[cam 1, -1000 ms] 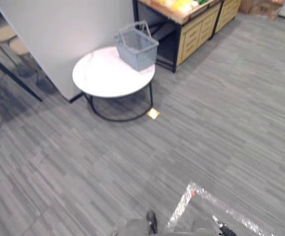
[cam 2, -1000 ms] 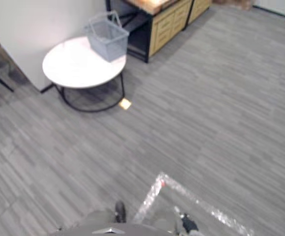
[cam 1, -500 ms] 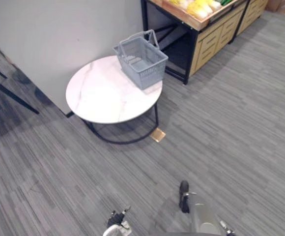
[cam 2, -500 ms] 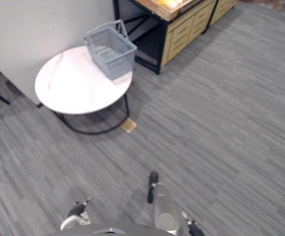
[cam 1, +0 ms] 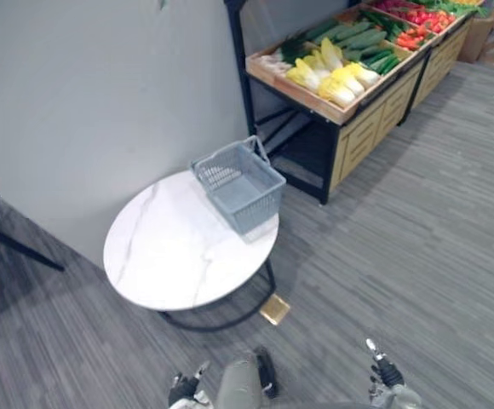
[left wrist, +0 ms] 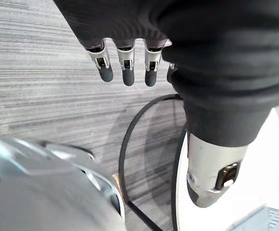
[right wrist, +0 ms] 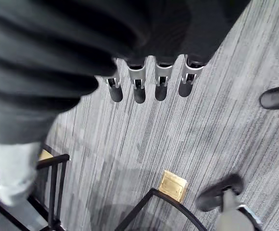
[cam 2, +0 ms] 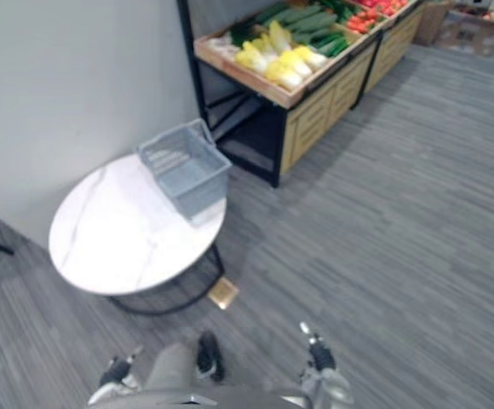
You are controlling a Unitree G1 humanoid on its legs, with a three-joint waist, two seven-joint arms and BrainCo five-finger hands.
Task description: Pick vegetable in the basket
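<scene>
The vegetables lay in the tilted top tray of a wooden stand with drawers, which stood against the grey wall. There were pale yellow cabbages at the nearer end, long green cucumbers behind them and red vegetables further along; what kind these were, could not be told. The grey plastic basket with a handle raised stood upright on the round white marble worktop, at the edge closest to the stand, near the stand but apart from it. The worktop had a black metal frame, and a small yellow square piece lay on the grey plank floor just beside this frame.

Both hands were low, well apart from the basket and the vegetables. The left hand hung over the floor next to the worktop's frame, its fingers straight and slightly spread, the thumb apart from them. The right hand also hung over the floor, its fingers straight in a row and open, holding nothing.
</scene>
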